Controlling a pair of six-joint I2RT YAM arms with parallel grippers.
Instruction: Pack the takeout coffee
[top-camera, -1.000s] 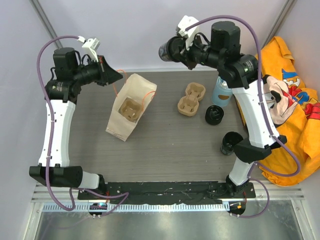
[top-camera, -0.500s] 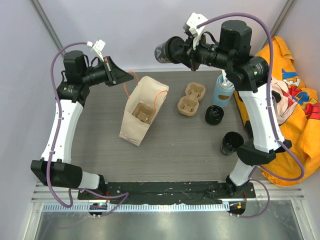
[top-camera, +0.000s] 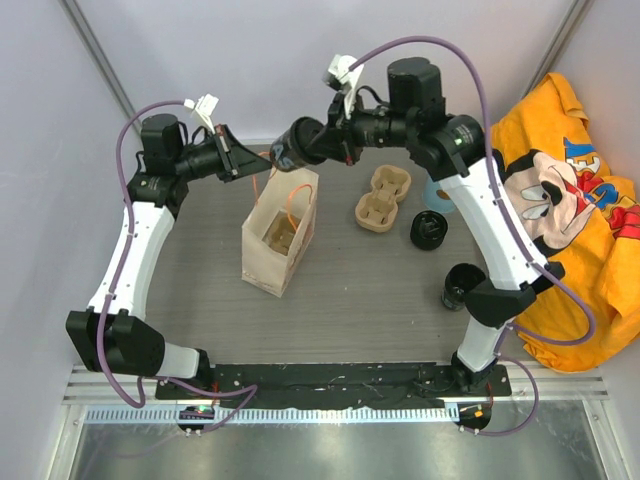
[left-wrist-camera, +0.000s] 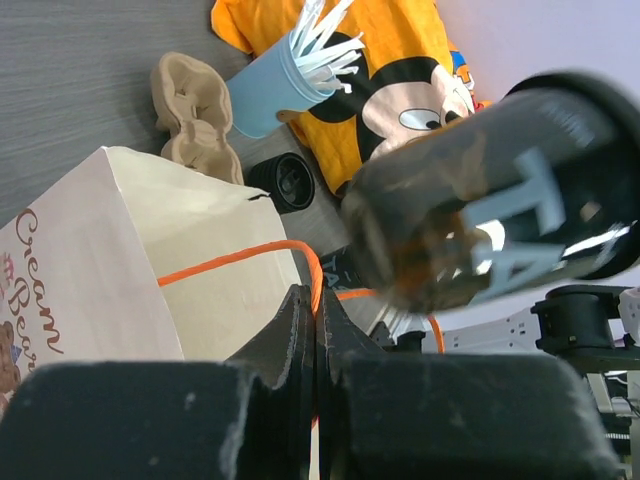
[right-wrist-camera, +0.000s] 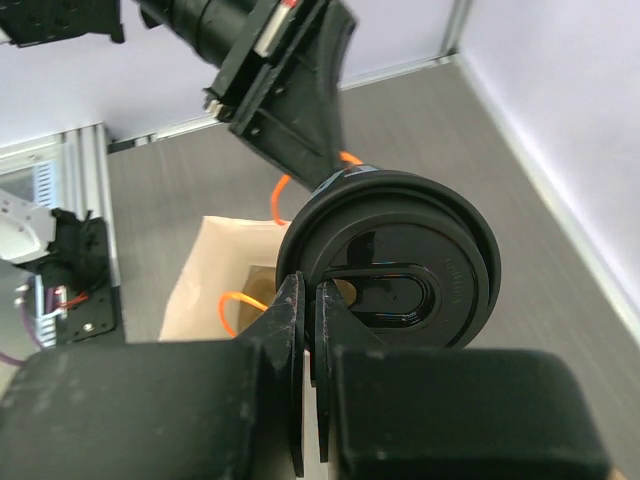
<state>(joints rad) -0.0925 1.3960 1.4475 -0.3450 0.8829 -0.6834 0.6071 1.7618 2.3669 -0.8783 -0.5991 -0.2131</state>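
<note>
1. The left gripper (top-camera: 243, 160), upper left of centre in the top view, is closed on one orange handle (top-camera: 258, 166) of the paper bag (top-camera: 262, 262). I judge this grip is there to hold the bag upright with its mouth open.
2. The right gripper (top-camera: 322, 140) is clamped on the takeout coffee (top-camera: 293, 152). The cup hangs tilted in the air at upper centre, just above the bag's far rim, and is not yet inside.
3. A cardboard carrier (top-camera: 280, 235) sits at the bottom of the bag, probably as the seat for the cup. A second carrier (top-camera: 383, 197) lies on the table to the right. One black cup (top-camera: 428, 230) stands just below and right of it, and another black cup (top-camera: 462, 283) stands further toward the lower right.
4. The top view shows how the cup lines up with the bag's mouth.
5. Only the right wrist view shows the grip itself: the fingers pinch the rim of the lid (right-wrist-camera: 390, 270), which has an oval sip opening.
6. Only the left wrist view shows the handle running into the closed jaws. It also shows pale lettering on the cup's side, printed script on the bag, and a blue cup of white sticks (left-wrist-camera: 270, 85) against an orange shirt (left-wrist-camera: 390, 70).
</note>
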